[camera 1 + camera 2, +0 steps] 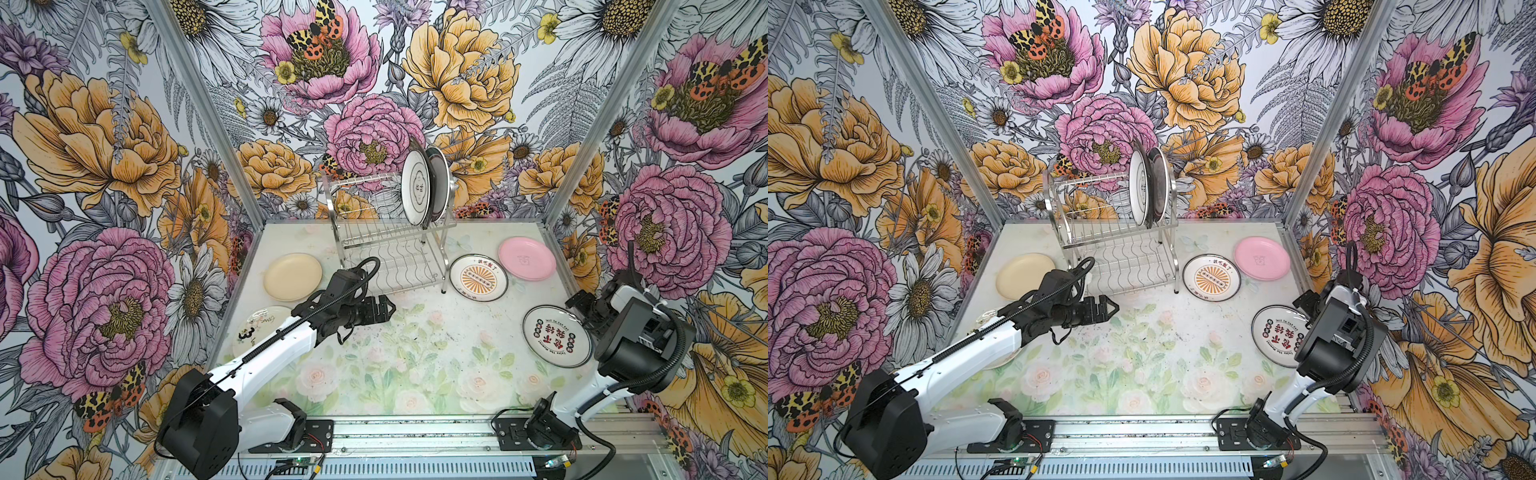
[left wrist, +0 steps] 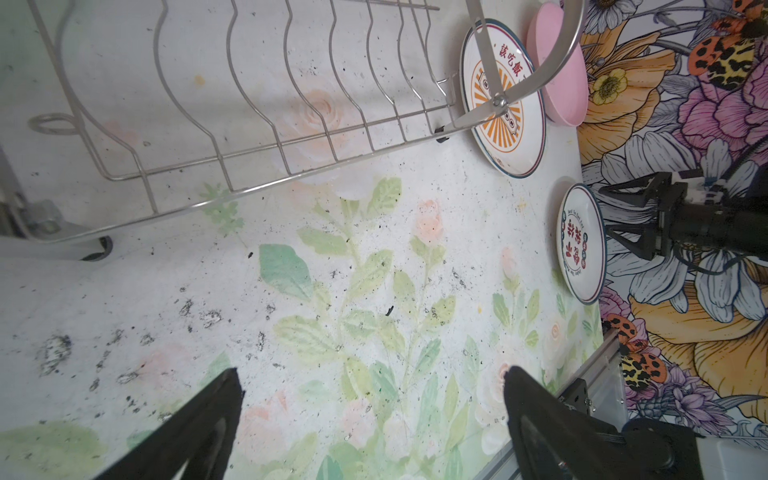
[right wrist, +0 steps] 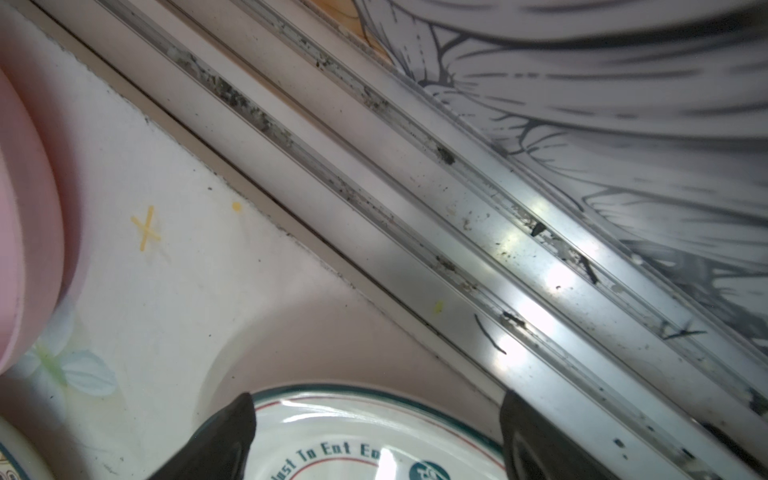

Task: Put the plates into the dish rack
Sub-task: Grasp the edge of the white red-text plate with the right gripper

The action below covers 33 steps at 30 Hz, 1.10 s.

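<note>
Steel dish rack (image 1: 390, 249) far centre: 2 plates (image 1: 415, 189) upright, 5 flat on table (image 1: 415, 353). Right gripper (image 3: 376, 419) wide open at teal-rim plate (image 1: 555, 338) edge, likely for rim pinch; left gripper (image 2: 372, 384) wide, empty.

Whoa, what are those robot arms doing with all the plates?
They are loading plates into the dish rack. A white plate and a dark plate already stand in its top tier. Five lie on the table: cream plate, pink plate, sunburst plate, teal-rimmed plate and a pale plate partly under the left arm. The right gripper is open at the teal-rimmed plate's edge. The left gripper hovers open and empty before the rack.
</note>
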Tool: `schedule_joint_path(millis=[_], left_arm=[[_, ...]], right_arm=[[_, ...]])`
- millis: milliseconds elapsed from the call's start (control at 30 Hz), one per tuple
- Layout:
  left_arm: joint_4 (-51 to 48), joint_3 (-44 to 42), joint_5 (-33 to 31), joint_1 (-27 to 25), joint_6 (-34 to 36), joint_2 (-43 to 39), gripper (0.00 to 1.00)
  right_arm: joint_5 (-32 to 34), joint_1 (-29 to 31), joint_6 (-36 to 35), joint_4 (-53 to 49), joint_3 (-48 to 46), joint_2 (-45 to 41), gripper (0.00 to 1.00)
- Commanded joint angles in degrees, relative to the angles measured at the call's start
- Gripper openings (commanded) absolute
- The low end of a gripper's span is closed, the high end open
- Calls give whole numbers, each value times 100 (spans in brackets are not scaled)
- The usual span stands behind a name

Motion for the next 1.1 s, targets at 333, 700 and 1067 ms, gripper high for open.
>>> schedule_joint_path(millis=[333, 700, 1067], left_arm=[[295, -87, -104, -36, -72, -66, 98], [415, -143, 53, -3, 40, 9, 98], [406, -224, 158, 135, 124, -121, 98]], right_arm=[[-559, 185, 124, 108, -769, -699, 92], [-600, 1041, 154, 118, -1249, -1076, 92], [-818, 1112, 42, 93, -650, -372, 89]])
